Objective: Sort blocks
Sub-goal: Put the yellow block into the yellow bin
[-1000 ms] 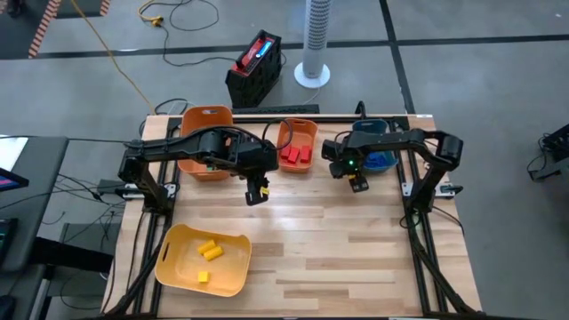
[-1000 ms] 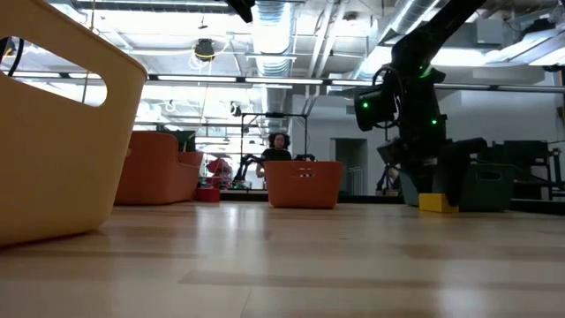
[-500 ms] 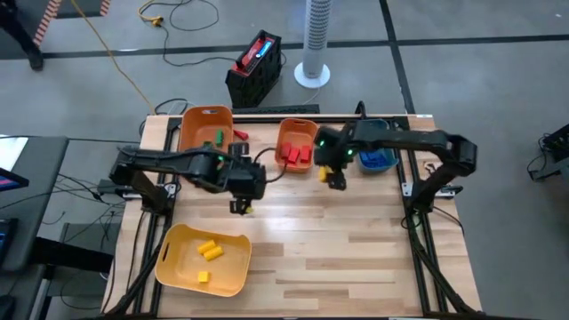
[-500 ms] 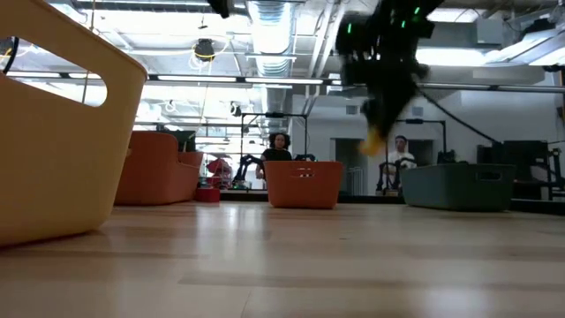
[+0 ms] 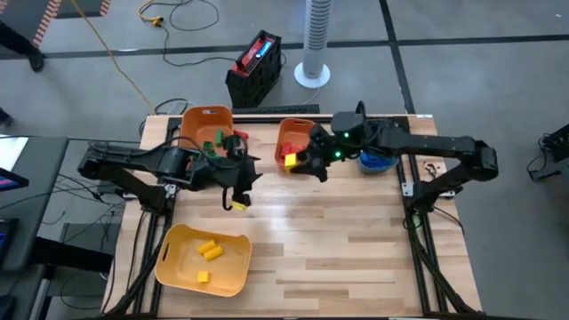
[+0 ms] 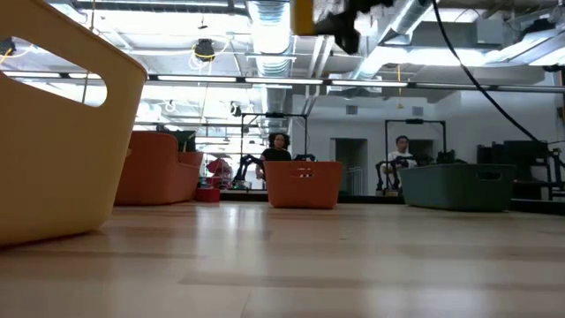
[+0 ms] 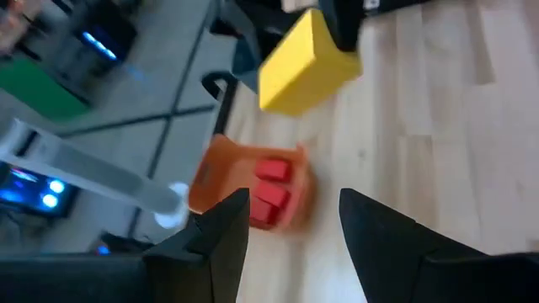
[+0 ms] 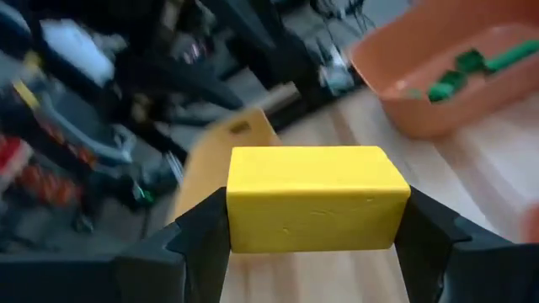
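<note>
My right gripper (image 5: 293,162) is shut on a yellow block (image 8: 312,198), high over the table just in front of the small orange bin (image 5: 298,138); the low view shows the block (image 6: 305,16) at its top edge. That bin holds red blocks (image 7: 268,192). My left gripper (image 5: 236,199) hangs open over the table's middle left with nothing between its fingers (image 7: 227,231). The far-left orange bin (image 5: 206,132) holds green blocks (image 8: 459,76). More yellow blocks (image 5: 208,251) lie in the yellow bin (image 5: 182,267). My right gripper pinches the yellow block by its two short ends (image 8: 240,202), one finger (image 8: 198,231) on each end. The fingers come nearly level from the table's right side. The block is lifted clear, high above the table, its long side lying across between the fingers.
A teal bin (image 5: 380,160) with blue blocks stands at the far right. A loose red block (image 5: 239,137) lies on the table between the two orange bins. The near right half of the wooden table (image 5: 356,258) is bare. People stand in the room beyond the table.
My right gripper has risen from the table in front of the teal bin with the yellow block, gone toward the table's left edge and tipped from pointing down to nearly level. My left gripper has turned.
</note>
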Robot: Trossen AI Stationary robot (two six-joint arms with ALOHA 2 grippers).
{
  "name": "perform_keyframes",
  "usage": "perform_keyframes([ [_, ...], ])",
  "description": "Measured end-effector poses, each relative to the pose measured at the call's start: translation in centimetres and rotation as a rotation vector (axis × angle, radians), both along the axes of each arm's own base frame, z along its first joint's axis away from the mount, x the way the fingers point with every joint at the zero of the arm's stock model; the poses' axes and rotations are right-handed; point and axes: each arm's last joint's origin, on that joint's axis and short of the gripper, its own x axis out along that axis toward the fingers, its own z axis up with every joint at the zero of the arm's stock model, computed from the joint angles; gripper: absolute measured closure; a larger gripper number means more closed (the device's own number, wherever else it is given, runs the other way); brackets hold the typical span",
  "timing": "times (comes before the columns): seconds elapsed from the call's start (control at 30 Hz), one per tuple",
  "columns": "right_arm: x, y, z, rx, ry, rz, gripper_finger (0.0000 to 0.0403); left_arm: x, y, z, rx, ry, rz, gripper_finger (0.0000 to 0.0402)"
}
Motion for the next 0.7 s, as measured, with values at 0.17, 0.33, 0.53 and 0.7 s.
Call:
perform_keyframes([
  [0.17,0.6,0.8,1.5,0.089,-0.143,-0.089,0.0143,0.2,0.0,0.5,0.064,-0.025,-0.030,0.0195],
  [0.33,0.8,0.9,2.5,0.165,-0.235,-0.100,0.0143,0.9,0.1,0.8,0.081,-0.075,-0.018,0.0143],
  [0.53,0.9,1.4,2.6,0.182,-0.238,-0.087,0.0143,1.3,0.6,1.7,0.123,-0.160,0.035,0.0110],
  [0.7,1.8,2.1,2.7,0.223,-0.304,-0.063,0.0143,1.8,0.7,2.0,0.128,-0.188,-0.013,0.0109],
])
